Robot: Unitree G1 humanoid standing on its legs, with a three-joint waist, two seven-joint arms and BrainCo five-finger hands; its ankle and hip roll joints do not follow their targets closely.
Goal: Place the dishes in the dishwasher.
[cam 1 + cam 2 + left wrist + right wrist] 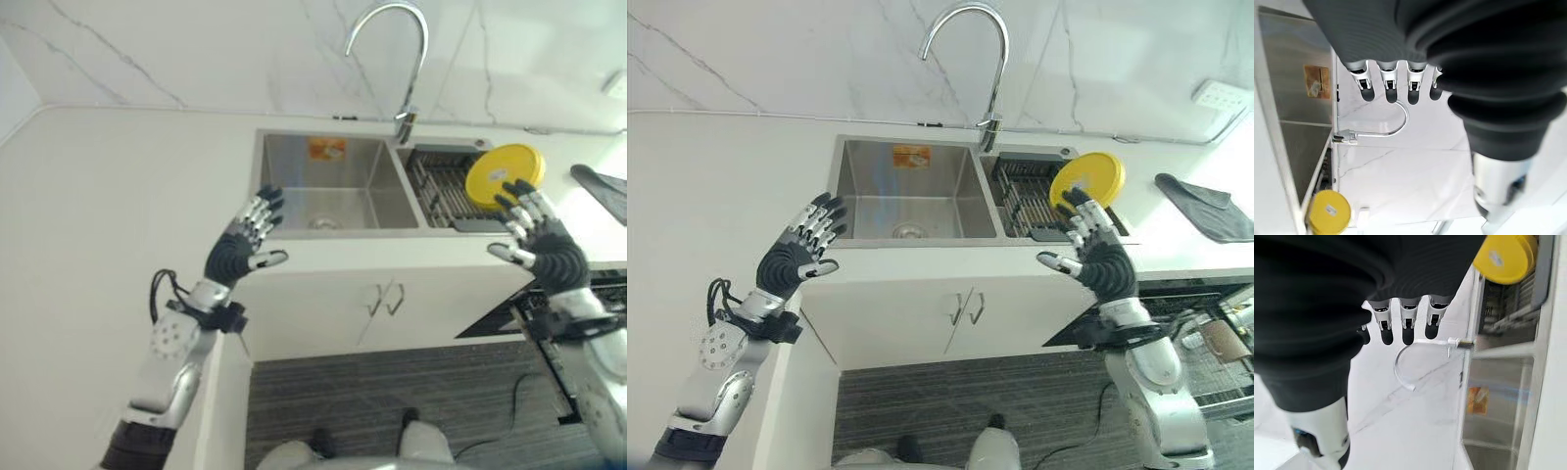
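Yellow plate (pixel 1087 180) stands on edge in the rack (pixel 1024 201) beside the sink (pixel 906 196), just beyond the empty, spread right hand (pixel 1095 257), which should likely close on its rim; left hand (pixel 803 250) hovers open.

both arms are silver-grey with smooth rounded shells. the left hand (pixel 247 241) and right hand (pixel 541 238) have silver fingers (pixel 1388 81) with dark tips, a dark ribbed cover over back and wrist. behind the left wrist sits a round silver plate with small holes.
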